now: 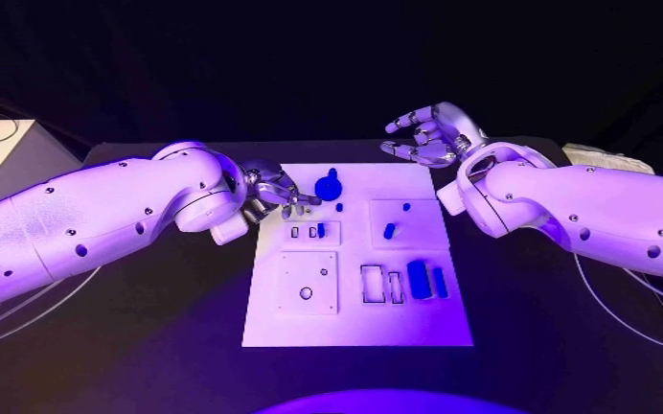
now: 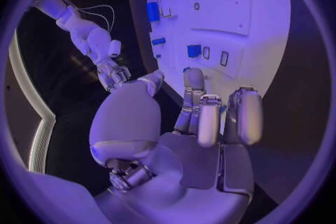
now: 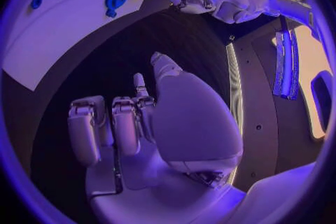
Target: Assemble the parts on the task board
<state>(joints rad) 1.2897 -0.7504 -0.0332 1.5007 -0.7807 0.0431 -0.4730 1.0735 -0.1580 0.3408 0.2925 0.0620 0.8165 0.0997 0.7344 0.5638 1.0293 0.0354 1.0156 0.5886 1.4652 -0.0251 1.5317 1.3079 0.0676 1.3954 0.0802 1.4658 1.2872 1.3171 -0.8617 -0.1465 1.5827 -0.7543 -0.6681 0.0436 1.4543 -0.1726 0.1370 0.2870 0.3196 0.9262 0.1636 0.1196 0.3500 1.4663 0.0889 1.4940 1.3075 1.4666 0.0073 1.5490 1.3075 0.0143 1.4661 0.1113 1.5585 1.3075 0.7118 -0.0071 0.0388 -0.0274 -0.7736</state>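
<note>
Near edge of the board (image 1: pixel 356 323) is bare; its near-left corner carries a square plate with a round hole (image 1: pixel 307 282). To the right of that sit an open rectangular frame (image 1: pixel 373 283) and two blue bars (image 1: pixel 419 276), long axes running near-to-far. Mid-board: a small plate with slots and one blue part (image 1: pixel 321 231) standing in it; right of it a plate with a short blue bar (image 1: pixel 391 232) lying slightly tilted. Far end: a round blue part (image 1: pixel 329 185), with a stub toward the far side. Left hand (image 1: pixel 277 195) hovers at the board's left edge, level with the slotted plate and just left of the round part; fingers (image 2: pixel 208 117) loosely curled, apart, holding nothing that shows. Right hand (image 1: pixel 431 136) is raised beyond the board's far right corner, over the table (image 1: pixel 166 337), palm turned down and inward, fingers (image 3: pixel 126 126) half curled and apart, nothing in them. Judgement: left hand is nearer the round part, which lies to the right of its fingertips and slightly farther; the next reach would run that way.
</note>
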